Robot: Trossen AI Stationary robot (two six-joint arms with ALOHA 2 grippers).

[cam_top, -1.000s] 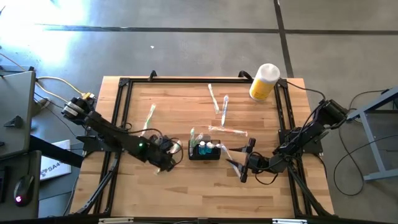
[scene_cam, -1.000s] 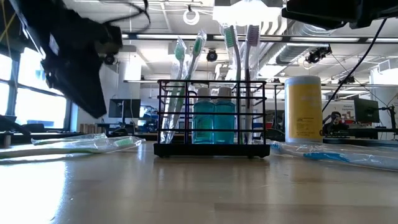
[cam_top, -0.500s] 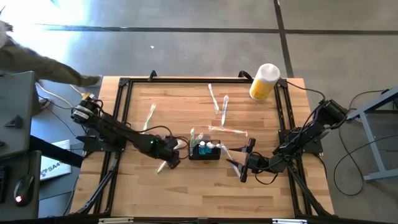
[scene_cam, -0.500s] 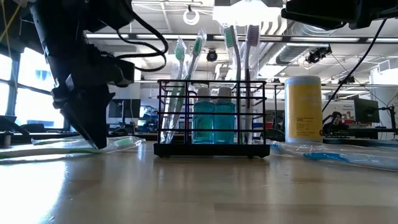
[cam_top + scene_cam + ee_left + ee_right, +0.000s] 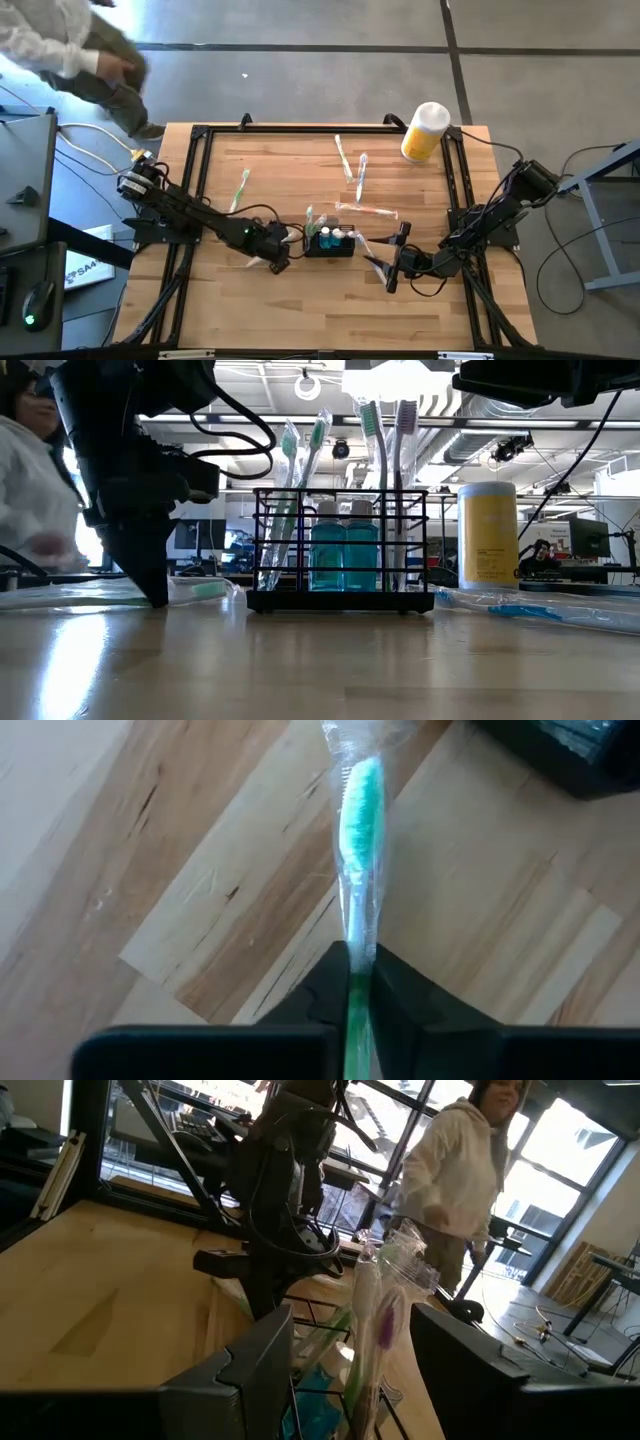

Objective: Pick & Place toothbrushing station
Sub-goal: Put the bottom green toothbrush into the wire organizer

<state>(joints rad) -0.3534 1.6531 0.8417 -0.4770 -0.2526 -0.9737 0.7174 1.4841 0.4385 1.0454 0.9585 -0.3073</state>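
Since 1 s ago the left pincer [image 5: 358, 982] came down beside the toothbrushing station [image 5: 329, 245] and closed on a wrapped green toothbrush [image 5: 360, 800] lying on the desk [image 5: 300, 310]. Right pincer [image 5: 398, 257] waits open near the station's other side.

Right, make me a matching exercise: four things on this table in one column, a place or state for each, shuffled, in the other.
Things:
1. caddy
2. yellow cylinder
3. left gripper
4. right gripper

Places or states:
A. far right corner of the table
B. open, right of the caddy
C. mid-table, holding upright toothbrushes
D. shut on a wrapped green toothbrush

Pairs: 1-C, 2-A, 3-D, 4-B
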